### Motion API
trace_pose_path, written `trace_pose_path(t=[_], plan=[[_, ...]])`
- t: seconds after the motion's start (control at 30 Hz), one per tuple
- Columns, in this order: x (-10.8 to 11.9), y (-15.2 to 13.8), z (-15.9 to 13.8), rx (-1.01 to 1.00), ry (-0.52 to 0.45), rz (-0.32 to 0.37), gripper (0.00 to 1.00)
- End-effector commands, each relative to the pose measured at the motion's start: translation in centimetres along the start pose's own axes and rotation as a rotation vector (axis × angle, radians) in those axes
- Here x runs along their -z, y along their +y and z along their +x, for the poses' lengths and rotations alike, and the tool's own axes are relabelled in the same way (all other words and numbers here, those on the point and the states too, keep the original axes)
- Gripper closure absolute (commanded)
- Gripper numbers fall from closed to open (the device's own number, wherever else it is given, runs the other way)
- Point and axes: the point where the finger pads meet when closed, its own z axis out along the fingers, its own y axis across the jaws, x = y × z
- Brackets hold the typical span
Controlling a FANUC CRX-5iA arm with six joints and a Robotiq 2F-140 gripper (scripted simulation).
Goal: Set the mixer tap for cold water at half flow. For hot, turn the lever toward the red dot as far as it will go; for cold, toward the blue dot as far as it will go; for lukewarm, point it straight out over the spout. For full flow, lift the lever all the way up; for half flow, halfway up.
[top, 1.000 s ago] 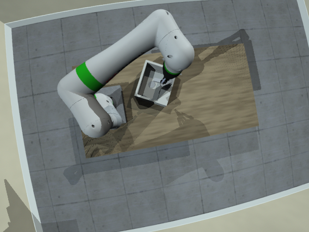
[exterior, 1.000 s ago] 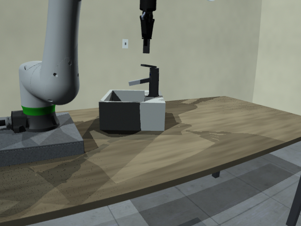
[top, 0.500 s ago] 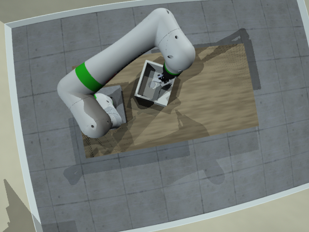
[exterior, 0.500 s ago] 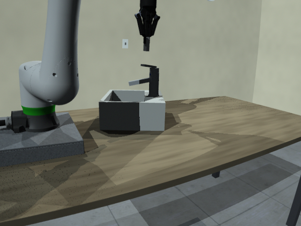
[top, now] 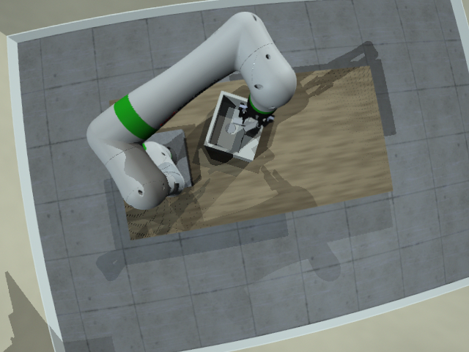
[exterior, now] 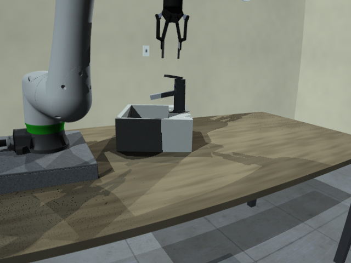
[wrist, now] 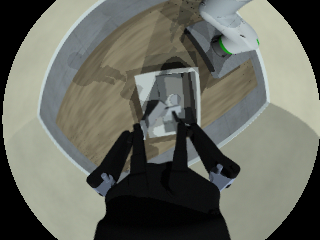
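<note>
A black mixer tap [exterior: 179,95] stands on the back right rim of a white basin [exterior: 154,129] on the wooden table. Its flat lever [exterior: 173,76] lies low on top of the tap body and points left, over the grey spout [exterior: 161,95]. My gripper [exterior: 170,56] hangs well above the lever, fingers pointing down, partly open with nothing between them. In the overhead view the gripper [top: 254,118] sits over the basin's [top: 234,127] right rim, mostly hidden under the wrist. In the wrist view the fingers frame the basin [wrist: 167,103] far below.
The arm's base stands on a grey block [exterior: 42,165] at the table's left. The arm's upper link [top: 182,91] passes beyond the basin's back left corner. A small wall switch [exterior: 145,51] is on the back wall.
</note>
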Motion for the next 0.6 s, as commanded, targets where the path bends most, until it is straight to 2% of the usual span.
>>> trace_pose_path(t=[0.0, 0.37, 0.57], plan=[[0.02, 0.00, -0.01, -0.278, 0.014, 0.015, 0.63], [0.02, 0.00, -0.01, -0.724, 0.037, 0.038, 0.63], [0.02, 0.00, -0.01, -0.731, 0.037, 0.039, 0.63]])
